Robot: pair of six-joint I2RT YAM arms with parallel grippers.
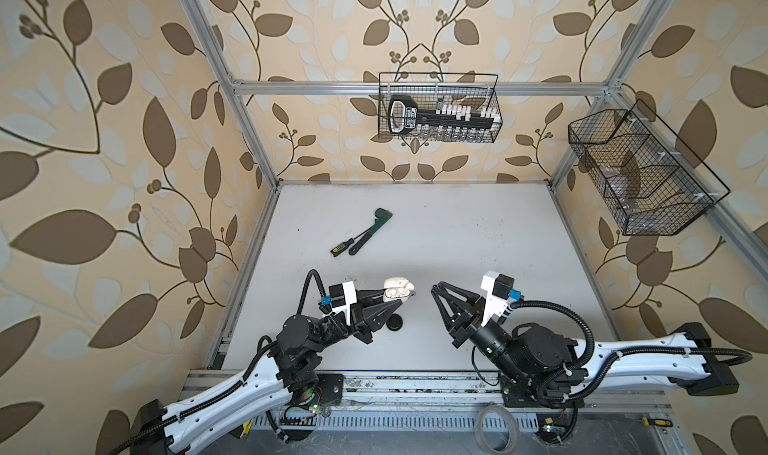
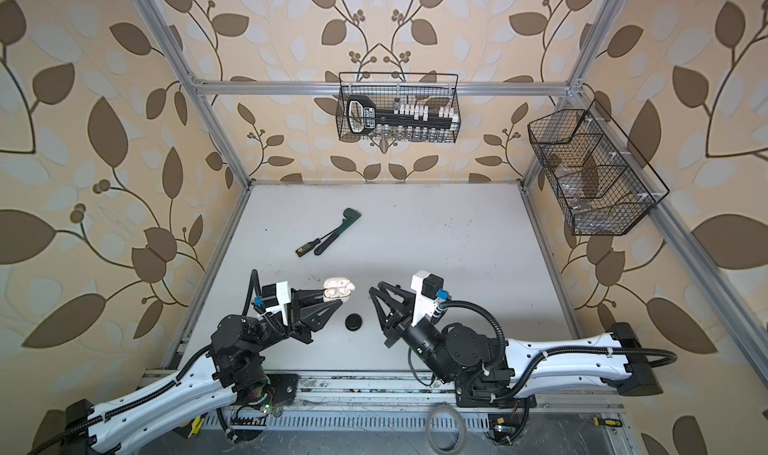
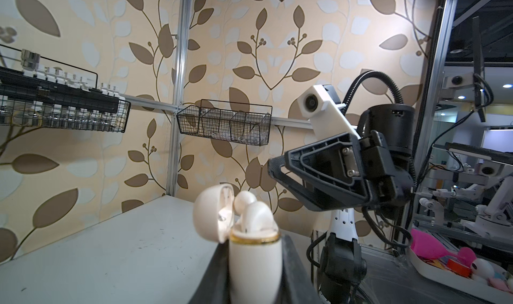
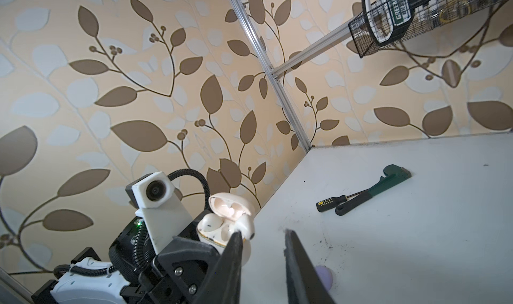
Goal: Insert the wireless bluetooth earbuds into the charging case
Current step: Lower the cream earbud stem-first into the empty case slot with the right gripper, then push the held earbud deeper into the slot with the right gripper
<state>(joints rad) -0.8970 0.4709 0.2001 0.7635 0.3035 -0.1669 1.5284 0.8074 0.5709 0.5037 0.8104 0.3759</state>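
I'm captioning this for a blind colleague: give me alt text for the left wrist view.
An open cream charging case with two cream earbuds sitting in it is gripped by the left pincer. The right pincer hovers beyond it before leaf-patterned wallpaper.

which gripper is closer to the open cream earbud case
Left. The left gripper is clamped on the cream case; the right gripper sits apart to its right in a top view, jaws parted, empty.

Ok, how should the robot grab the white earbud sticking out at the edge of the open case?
Probably the earbud's rounded head, which stands clear of the case. Come from the open side, away from the raised lid, fingers either side; its stem seems tucked inside.
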